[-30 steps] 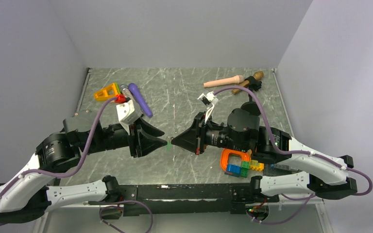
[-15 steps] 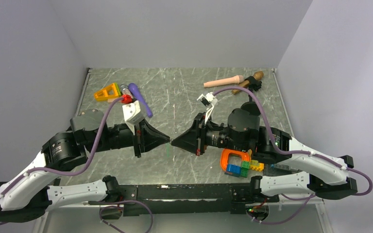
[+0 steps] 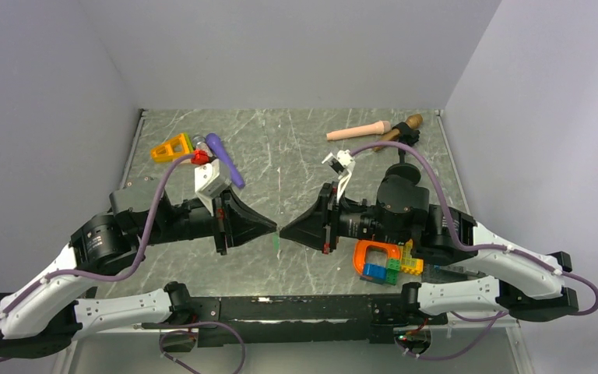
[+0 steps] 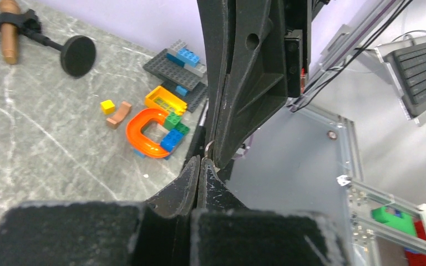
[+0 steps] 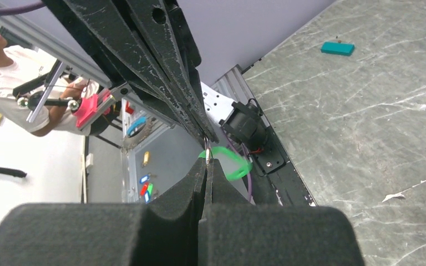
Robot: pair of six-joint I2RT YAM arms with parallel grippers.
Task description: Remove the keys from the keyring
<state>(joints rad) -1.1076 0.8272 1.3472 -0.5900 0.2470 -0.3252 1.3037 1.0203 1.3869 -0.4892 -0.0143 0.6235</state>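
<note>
Now the left gripper (image 3: pixel 273 226) and right gripper (image 3: pixel 283 228) meet tip to tip above the desk (image 5: pixel 366 111), each pressed together on the thin ring (image 5: pixel 206 151). The green key (image 5: pixel 246 164) dangles just beside the tips, and the teal block (image 5: pixel 337 48) lies well ahead of the right gripper. Risky spot: the wire looks barely caught, so pulling apart could slip one pinch and drop ring and key together.
</note>
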